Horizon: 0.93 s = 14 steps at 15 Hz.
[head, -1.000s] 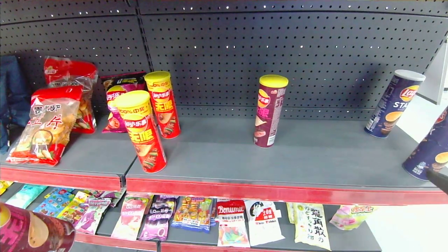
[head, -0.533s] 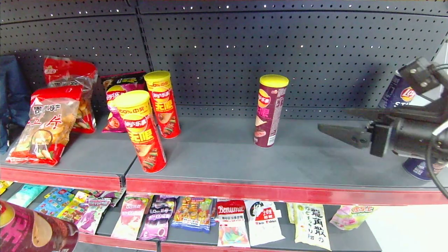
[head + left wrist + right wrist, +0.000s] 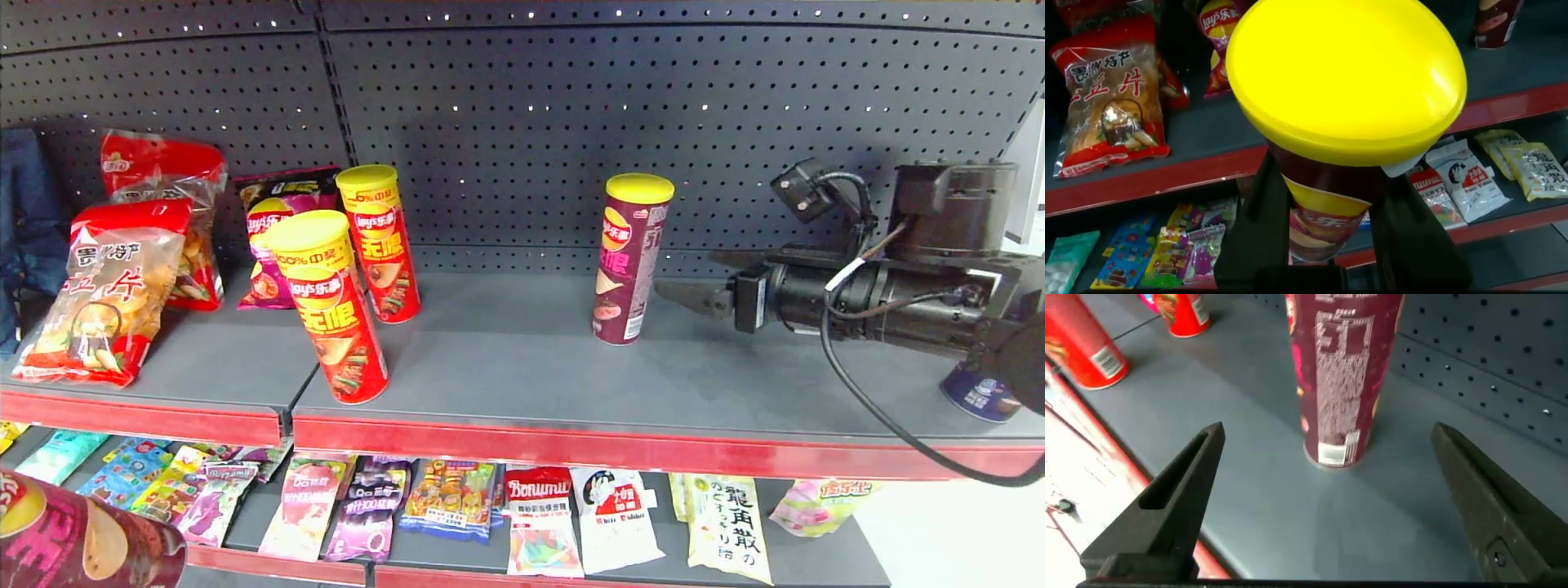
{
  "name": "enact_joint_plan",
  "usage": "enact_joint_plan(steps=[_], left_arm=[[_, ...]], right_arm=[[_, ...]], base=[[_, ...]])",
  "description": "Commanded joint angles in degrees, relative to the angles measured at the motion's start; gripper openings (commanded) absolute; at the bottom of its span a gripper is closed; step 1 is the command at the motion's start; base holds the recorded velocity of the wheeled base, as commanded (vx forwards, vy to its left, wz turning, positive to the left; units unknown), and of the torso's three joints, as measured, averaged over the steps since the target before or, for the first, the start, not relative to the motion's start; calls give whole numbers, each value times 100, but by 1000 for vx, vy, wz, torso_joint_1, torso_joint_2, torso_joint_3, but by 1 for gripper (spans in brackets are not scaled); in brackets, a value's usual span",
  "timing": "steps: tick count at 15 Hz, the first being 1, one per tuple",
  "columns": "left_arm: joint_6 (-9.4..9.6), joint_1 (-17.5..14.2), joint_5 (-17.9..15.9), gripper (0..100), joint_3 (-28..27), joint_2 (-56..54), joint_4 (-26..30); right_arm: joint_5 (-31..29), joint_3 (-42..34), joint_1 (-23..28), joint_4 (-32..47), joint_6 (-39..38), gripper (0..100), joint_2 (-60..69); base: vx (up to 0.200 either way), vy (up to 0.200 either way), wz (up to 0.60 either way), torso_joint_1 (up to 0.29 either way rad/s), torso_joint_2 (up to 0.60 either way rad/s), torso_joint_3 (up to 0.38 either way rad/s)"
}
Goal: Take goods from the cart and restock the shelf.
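Note:
A maroon chip can with a yellow lid (image 3: 629,257) stands upright mid-shelf, seen close in the right wrist view (image 3: 1343,376). My right gripper (image 3: 695,279) hovers over the shelf just right of it, open. Its fingers (image 3: 1176,498) spread wider than the can and stop short of it. Low at the left, a second maroon can (image 3: 73,539) with a yellow lid (image 3: 1347,73) sits below shelf level. My left gripper (image 3: 1335,224) is shut on that can's body.
Two red cans (image 3: 331,306) (image 3: 380,241) and several snack bags (image 3: 106,294) fill the shelf's left part. A dark blue can (image 3: 976,392) shows under my right arm. The shelf's red front lip (image 3: 653,449) overhangs a lower shelf of packets (image 3: 539,514).
My right arm has swung in from the right edge and travelled left along the shelf to the maroon can, now covering the blue cans. The left-held can has barely shifted.

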State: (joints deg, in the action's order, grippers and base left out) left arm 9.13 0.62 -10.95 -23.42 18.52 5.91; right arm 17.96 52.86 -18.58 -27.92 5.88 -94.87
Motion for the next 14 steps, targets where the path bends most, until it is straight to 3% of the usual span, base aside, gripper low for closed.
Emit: enact_joint_plan(steps=[1,14], left_arm=[[1,-1,5,0,-5,20,-2],[10,-1,93,0,13,29,6]], right_arm=[[41,286,-67,-3,1,100,-366],[41,1499,-199,-12,28,100,-1254]], base=[[0,0,0,0,0,0],[0,0,0,0,0,0]])
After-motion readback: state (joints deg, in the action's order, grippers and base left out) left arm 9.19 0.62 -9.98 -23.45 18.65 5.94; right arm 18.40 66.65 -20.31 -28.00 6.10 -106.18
